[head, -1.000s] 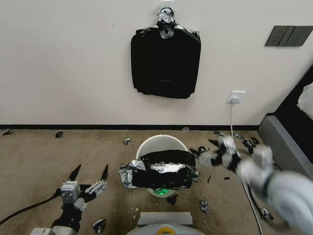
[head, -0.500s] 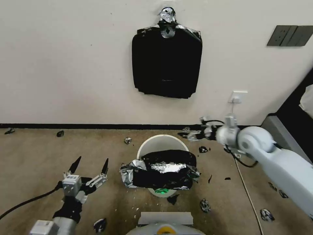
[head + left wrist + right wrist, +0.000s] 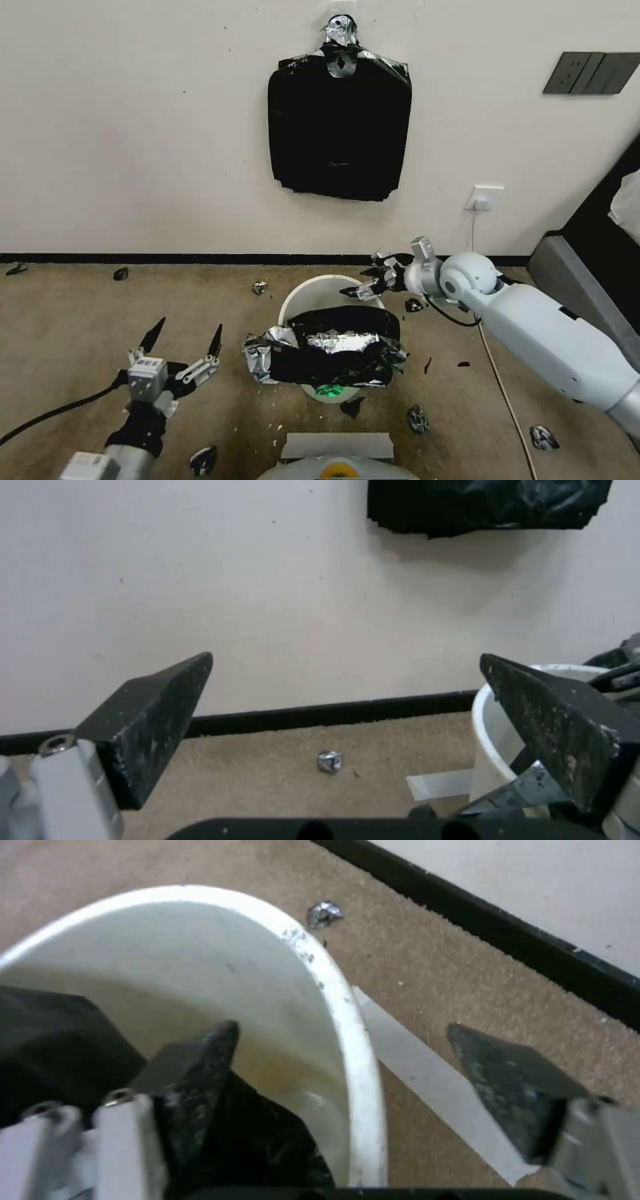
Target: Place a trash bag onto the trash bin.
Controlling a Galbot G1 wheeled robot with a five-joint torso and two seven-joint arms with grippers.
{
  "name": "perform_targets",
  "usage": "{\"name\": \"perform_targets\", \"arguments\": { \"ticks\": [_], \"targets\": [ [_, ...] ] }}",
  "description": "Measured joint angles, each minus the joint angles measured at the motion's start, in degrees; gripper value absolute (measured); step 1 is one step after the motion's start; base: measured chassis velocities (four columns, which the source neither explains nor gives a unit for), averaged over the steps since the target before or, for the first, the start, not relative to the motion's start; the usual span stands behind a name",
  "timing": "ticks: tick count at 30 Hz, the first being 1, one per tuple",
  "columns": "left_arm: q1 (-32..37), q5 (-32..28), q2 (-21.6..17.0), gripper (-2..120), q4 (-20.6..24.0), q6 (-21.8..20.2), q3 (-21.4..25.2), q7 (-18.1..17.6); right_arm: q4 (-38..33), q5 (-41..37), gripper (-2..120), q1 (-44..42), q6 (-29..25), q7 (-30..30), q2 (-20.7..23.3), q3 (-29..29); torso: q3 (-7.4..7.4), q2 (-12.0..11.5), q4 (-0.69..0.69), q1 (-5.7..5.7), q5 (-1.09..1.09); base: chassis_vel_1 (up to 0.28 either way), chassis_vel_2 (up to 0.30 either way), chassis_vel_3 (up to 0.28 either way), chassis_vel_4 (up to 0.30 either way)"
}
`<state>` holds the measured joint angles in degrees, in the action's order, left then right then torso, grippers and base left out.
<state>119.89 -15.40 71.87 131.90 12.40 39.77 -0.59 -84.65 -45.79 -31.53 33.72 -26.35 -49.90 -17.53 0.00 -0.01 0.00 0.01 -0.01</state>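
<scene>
We see the trash bin (image 3: 331, 293) on the carpet (image 3: 80, 333) near the wall, the trash bag (image 3: 333, 350) draped over its near rim. The right gripper (image 3: 363, 283) hangs spread astride the far rim — one finger inside, one outside. The left gripper (image 3: 183, 340) waits spread, well apart from the bin.

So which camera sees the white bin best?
The head view: the whole trash bin shows, with the trash bag draped over its near side. The right wrist view shows its rim and inside close up. The left wrist view catches an edge.
</scene>
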Motion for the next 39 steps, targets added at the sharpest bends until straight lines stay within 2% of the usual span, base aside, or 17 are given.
{"name": "perform_targets", "arguments": {
  "ticks": [2,3,6,7,10,11,15,19,21,28,32,34,35,39],
  "targets": [
    [0.25,-0.01,0.00,100,0.08,-0.02,0.01,-0.01,0.95,0.80,72,0.25,-0.25,-0.20,-0.74,-0.67,0.00,0.00,0.01,0.00,0.02,0.000,0.000,0.000,0.000],
    [0.25,-0.01,0.00,100,0.08,-0.02,0.01,-0.01,0.95,0.80,72,0.25,-0.25,-0.20,-0.74,-0.67,0.00,0.00,0.01,0.00,0.02,0.000,0.000,0.000,0.000],
    [0.18,-0.13,0.06,100,0.09,-0.06,0.01,-0.06,1.37,1.59,57,0.65,-0.41,-0.33,-1.04,-1.76,0.00,0.00,0.00,0.00,0.01,0.000,0.000,0.000,0.000],
    [0.18,-0.13,0.06,100,0.09,-0.06,0.01,-0.06,1.37,1.59,57,0.65,-0.41,-0.33,-1.04,-1.76,0.00,0.00,0.00,0.00,0.01,0.000,0.000,0.000,0.000],
    [0.04,-0.39,0.17,100,0.09,-0.08,0.01,-0.12,1.64,2.25,43,0.83,-0.65,-0.33,-1.38,-2.40,0.00,0.00,0.00,0.00,0.01,0.000,0.000,0.000,0.000],
    [0.04,-0.39,0.17,100,0.09,-0.08,0.01,-0.12,1.64,2.25,43,0.83,-0.65,-0.33,-1.38,-2.40,0.00,0.00,0.00,0.00,0.01,0.000,0.000,0.000,0.000],
    [0.07,-0.77,0.20,100,0.07,-0.09,0.05,-0.18,1.95,3.45,25,1.10,-1.55,-0.35,-1.87,-2.93,0.00,0.00,0.00,0.00,0.00,0.000,0.000,0.000,0.000],
    [0.02,-1.00,0.16,100,0.07,-0.09,0.07,-0.20,2.05,3.63,17,1.21,-1.71,-0.32,-2.07,-3.09,0.00,0.00,0.00,0.00,0.01,0.000,0.000,0.000,0.000],
    [-0.18,-1.32,0.11,100,0.07,-0.16,0.07,-0.24,2.22,3.99,7,1.29,-1.89,-0.27,-2.25,-3.42,-0.01,0.00,0.00,0.00,0.00,0.000,0.000,0.000,0.000],
    [-0.32,-1.55,0.07,100,0.11,-0.38,0.01,-0.29,2.20,4.45,6,0.94,-2.29,0.77,-2.30,-3.66,-0.01,0.01,-0.01,-0.01,0.00,0.000,0.000,0.000,0.000],
    [-0.30,-1.93,0.13,100,0.14,-0.54,-0.05,-0.35,0.34,1.70,6,-0.31,-2.23,5.35,-1.08,-3.02,0.00,0.01,0.01,-0.01,0.02,0.000,0.000,0.000,0.000],
    [-0.44,-2.75,0.15,100,0.23,-1.15,-0.08,-0.39,-2.25,-3.49,6,-2.52,-1.09,13.75,-0.11,-0.80,0.00,0.01,0.01,-0.01,0.02,0.000,0.000,0.000,0.000],
    [-0.44,-2.75,0.15,100,0.23,-1.15,-0.08,-0.39,-2.25,-3.49,6,-2.52,-1.09,13.75,-0.11,-0.80,0.00,0.01,0.01,-0.01,0.02,0.000,0.000,0.000,0.000],
    [-1.07,-3.15,0.20,100,0.23,-1.57,-0.56,-0.46,-8.54,-12.15,6,-8.74,0.36,27.08,1.27,4.32,0.00,0.01,0.00,-0.01,0.02,0.000,0.000,0.000,0.000]
  ]
}}
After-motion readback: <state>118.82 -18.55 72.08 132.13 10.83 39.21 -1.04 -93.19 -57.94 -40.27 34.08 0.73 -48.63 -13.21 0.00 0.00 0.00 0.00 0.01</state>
